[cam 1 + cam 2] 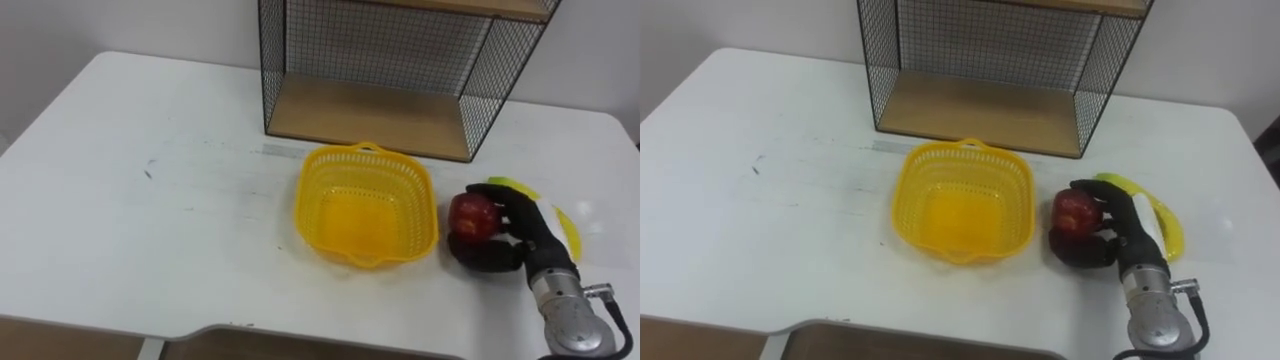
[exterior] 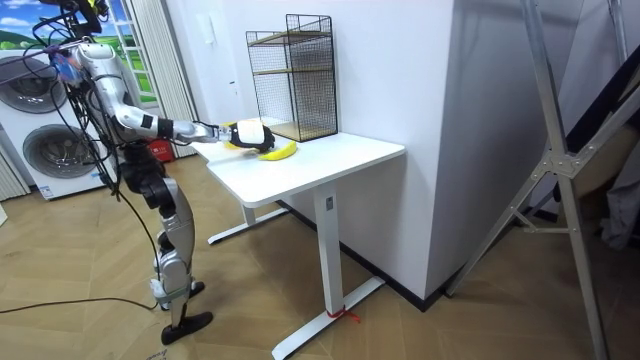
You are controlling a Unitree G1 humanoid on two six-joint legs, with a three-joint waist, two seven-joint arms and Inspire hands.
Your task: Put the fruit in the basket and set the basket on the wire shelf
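Right hand (image 1: 512,238) has its fingers clamped round the red apple (image 1: 473,215), just right of the empty yellow basket (image 1: 365,215). Best to lift it clear of the rim and release low over the middle. Banana (image 1: 570,235) lies behind the hand.

right arm: comes in from lower right, stretched forward | right hand (image 1: 527,236): palm facing left, fingers and thumb curled round a red apple (image 1: 474,216) | body: standing upright

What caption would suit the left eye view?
Robot's right hand grips a red apple beside the yellow basket, wire shelf behind.
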